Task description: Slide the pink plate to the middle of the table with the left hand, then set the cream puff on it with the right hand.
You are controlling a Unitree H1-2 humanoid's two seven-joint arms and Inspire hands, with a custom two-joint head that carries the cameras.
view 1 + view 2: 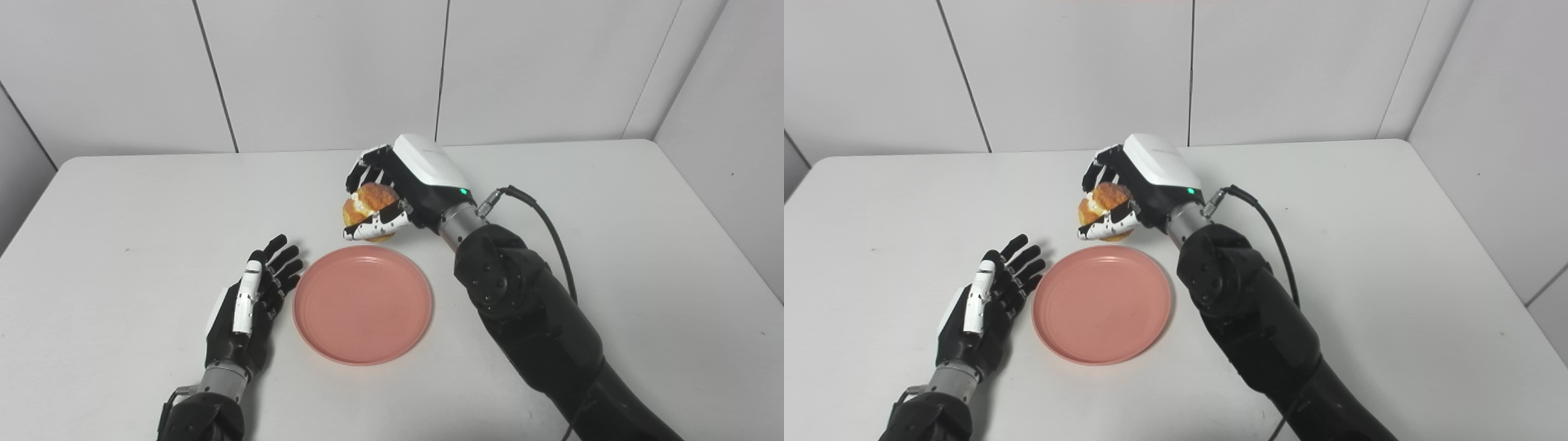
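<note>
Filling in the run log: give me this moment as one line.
left hand: open, beside pink plate | right hand: shut on cream puff, beyond plate's far rim | plate: bare

No text, label, brand, number or sign can be read on anything in either view of the scene.

A white table (612, 202) stands against a pale panelled wall (331, 67) with dark seams.

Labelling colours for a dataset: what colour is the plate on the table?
The plate is pink, a salmon shade; the left eye view shows it best.
</note>
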